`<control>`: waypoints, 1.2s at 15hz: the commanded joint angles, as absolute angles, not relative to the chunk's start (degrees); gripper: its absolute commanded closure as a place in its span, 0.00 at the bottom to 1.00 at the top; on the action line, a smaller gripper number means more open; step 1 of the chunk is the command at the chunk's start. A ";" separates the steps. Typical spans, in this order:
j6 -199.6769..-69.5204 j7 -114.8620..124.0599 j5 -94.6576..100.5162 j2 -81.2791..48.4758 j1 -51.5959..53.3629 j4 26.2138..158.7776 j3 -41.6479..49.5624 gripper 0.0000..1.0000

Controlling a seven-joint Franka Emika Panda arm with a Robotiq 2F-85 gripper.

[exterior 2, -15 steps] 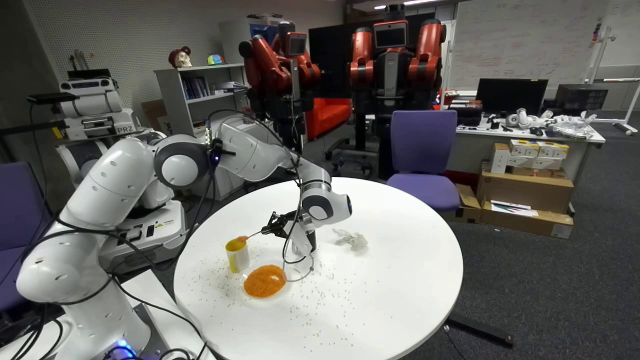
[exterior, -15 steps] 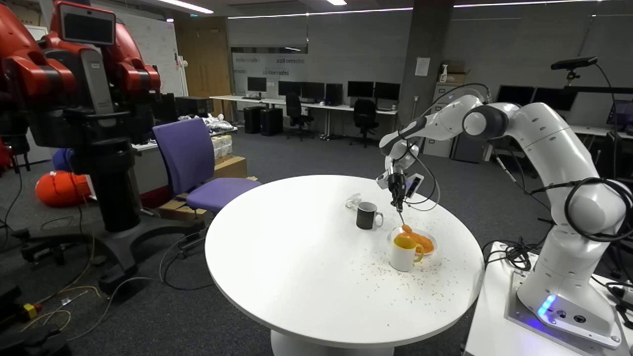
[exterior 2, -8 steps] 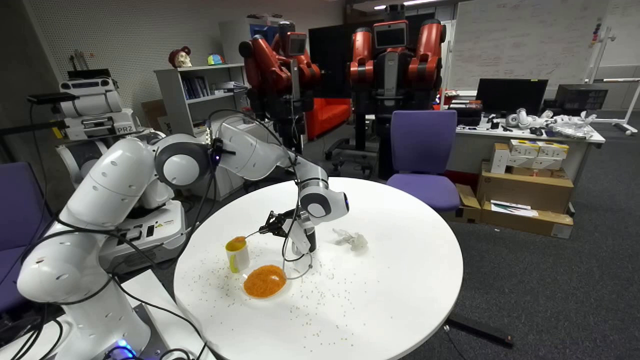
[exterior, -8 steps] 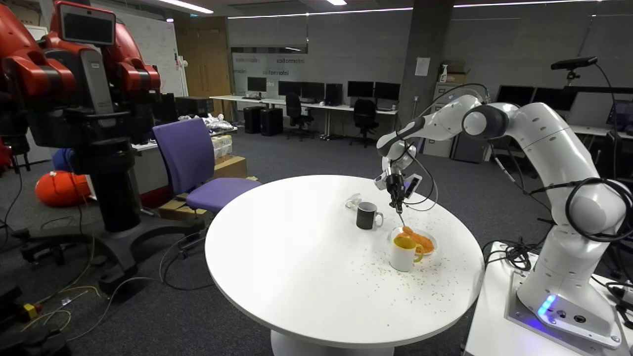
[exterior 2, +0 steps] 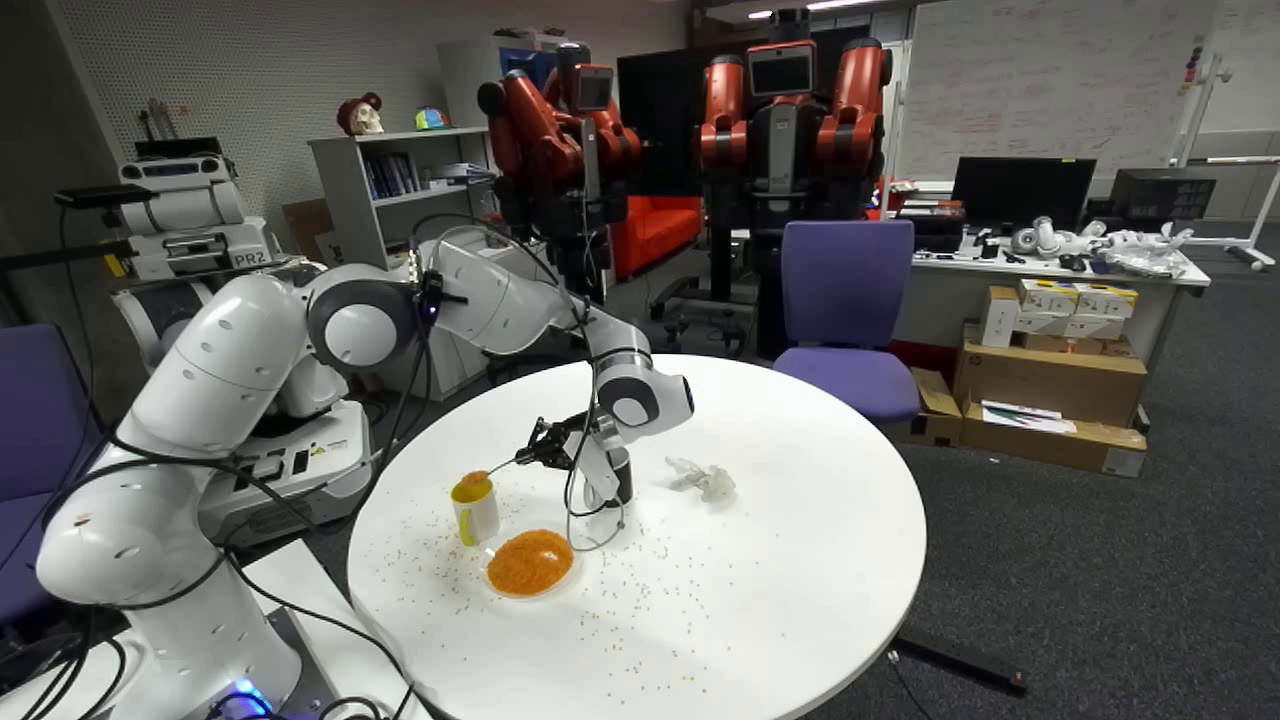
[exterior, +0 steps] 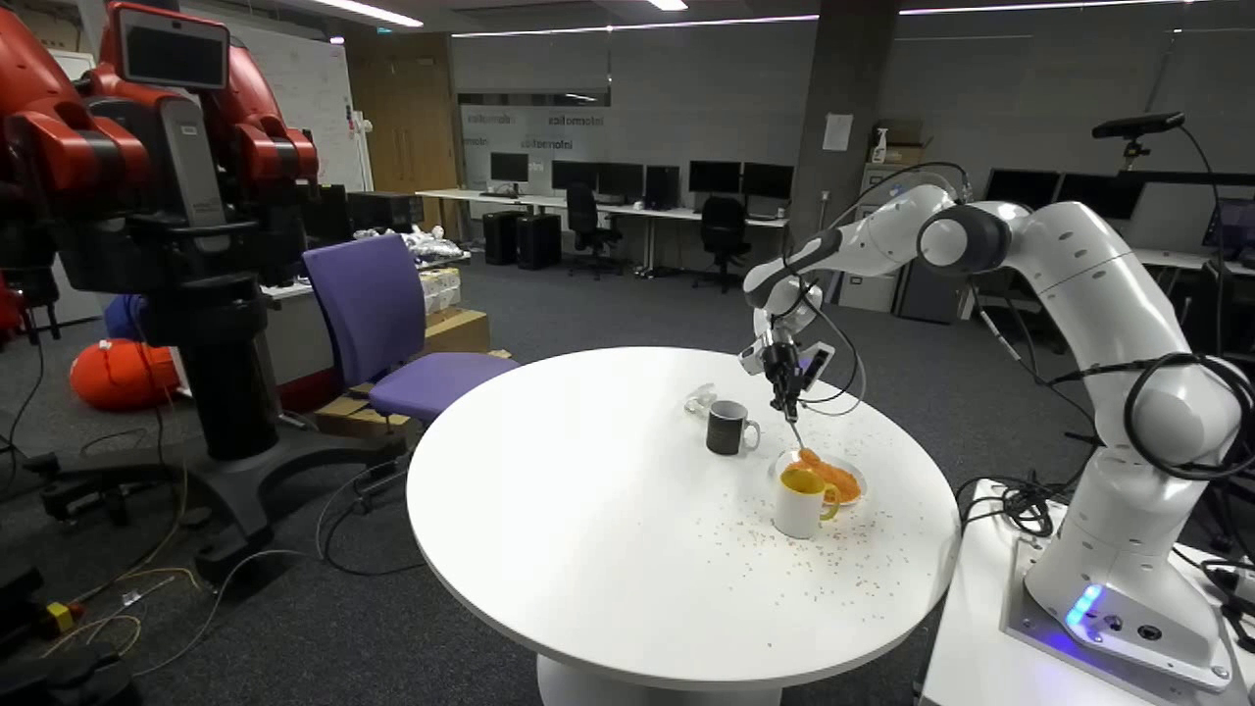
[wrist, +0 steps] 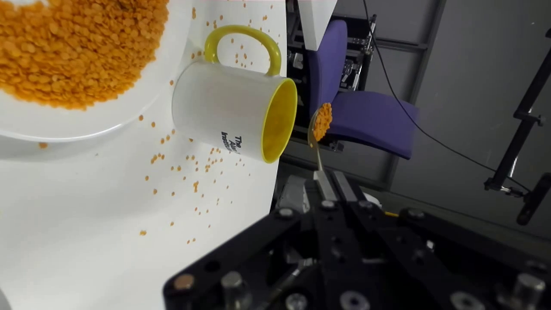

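My gripper point(wrist: 330, 174) is shut on the thin handle of a metal spoon point(wrist: 319, 159). The spoon bowl is heaped with orange lentils point(wrist: 323, 121). The gripper also shows in both exterior views point(exterior: 787, 416) point(exterior 2: 526, 458). A white mug point(wrist: 224, 110) with yellow inside and handle stands upright on the table, also in both exterior views point(exterior: 798, 510) point(exterior 2: 478, 516). In an exterior view the spoon bowl point(exterior 2: 476, 478) appears at the mug's rim; its exact height above is unclear. A white plate point(wrist: 125, 107) piled with orange lentils point(exterior 2: 530, 563) stands beside the mug.
A dark grey mug point(exterior: 725, 429) stands behind the plate, partly hidden by the arm in an exterior view point(exterior 2: 625, 484). Crumpled clear plastic point(exterior 2: 706, 481) lies near it. Loose lentils are scattered on the round white table point(exterior: 569, 510). A purple chair point(exterior 2: 845, 300) stands at the table's edge.
The gripper and loaded spoon have shifted slightly, with the spoon bowl moving a little further over the yellow-lined mug. The mugs and plate have not moved.
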State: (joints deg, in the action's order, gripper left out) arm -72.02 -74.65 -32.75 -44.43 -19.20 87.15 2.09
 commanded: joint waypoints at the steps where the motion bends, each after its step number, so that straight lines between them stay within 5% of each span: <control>1: -72.61 -74.58 -31.64 -41.90 -18.99 89.47 1.75 0.99; 18: -73.32 -73.87 -30.45 -44.02 -17.78 87.60 1.23 0.99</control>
